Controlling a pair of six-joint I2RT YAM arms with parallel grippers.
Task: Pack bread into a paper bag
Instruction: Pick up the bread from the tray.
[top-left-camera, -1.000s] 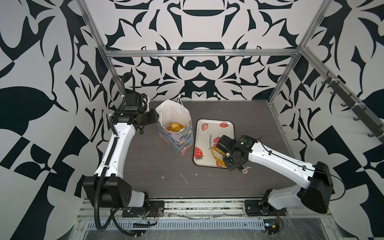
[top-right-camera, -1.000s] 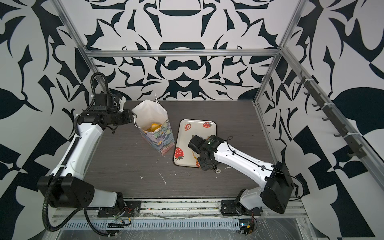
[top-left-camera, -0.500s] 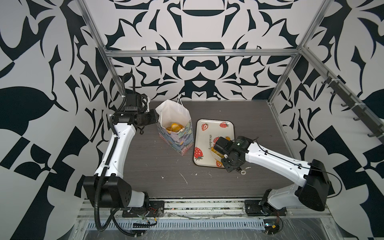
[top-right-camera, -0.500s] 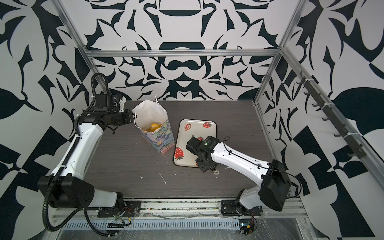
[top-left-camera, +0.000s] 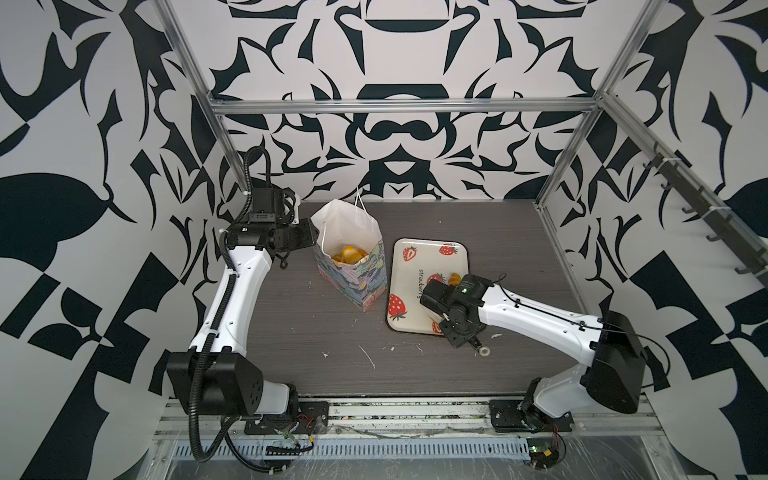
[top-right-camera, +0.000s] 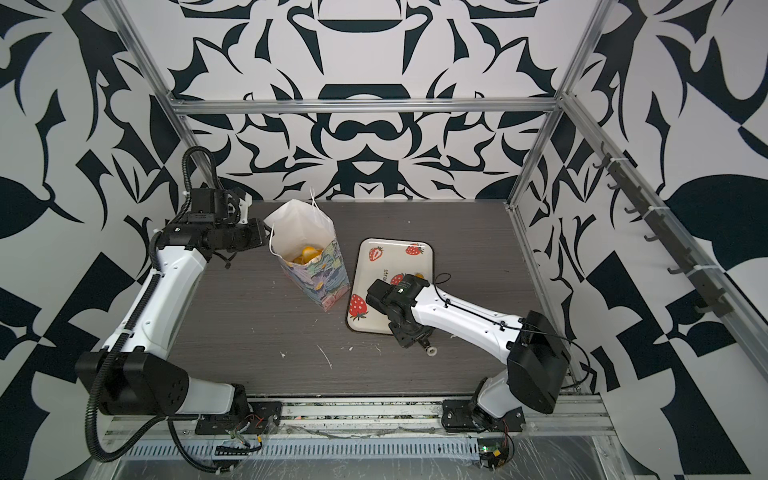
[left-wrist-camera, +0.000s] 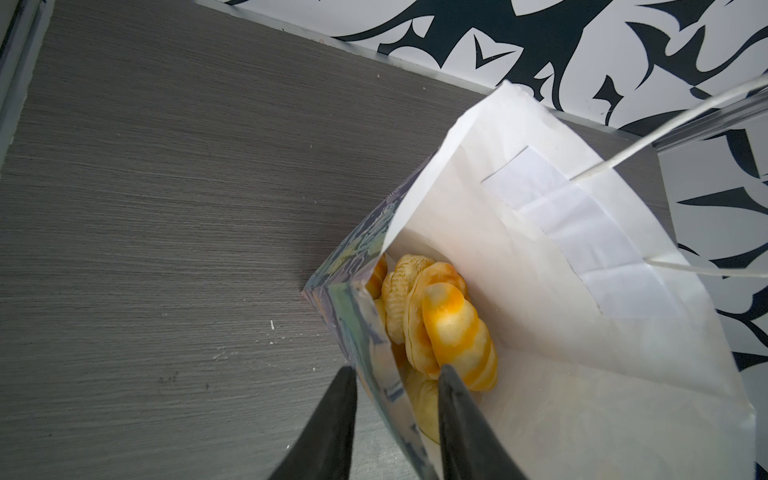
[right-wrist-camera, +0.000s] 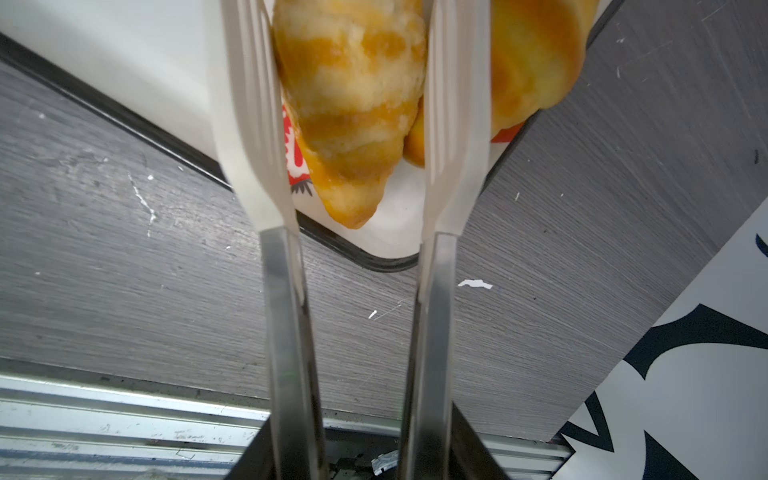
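Over the last second the right arm (top-left-camera: 540, 316) has been shifted a little across the tray (top-left-camera: 428, 259) toward the paper bag (top-left-camera: 353, 220). Its wrist is now parked over the tray's near half. No change is noted in the left arm or the bag.

The tongs (right-wrist-camera: 282, 332) are pinched by the right fingers (right-wrist-camera: 257, 463). The white tong tips are set against both flanks of one croissant (right-wrist-camera: 353, 104) at the tray's near corner. Lift-off cannot be confirmed. A second croissant (right-wrist-camera: 536, 54) is seen just beside it, outside the tongs, on the tray.

The left fingers (left-wrist-camera: 328, 428) are placed astride the bag's side wall, one outside and one inside. Gaps are seen around the paper, so a true pinch cannot be told. The bag is stood upright on the desk (top-left-camera: 316, 324) with its mouth open. A heap of bread (left-wrist-camera: 449, 324) is already packed inside.

Judged: a grab on one of the last pieces is being set up. Most of the packing is done, and a lift and carry to the bag mouth is called for next. A slip is possible, since the croissant is glossy and rounded between smooth tips.
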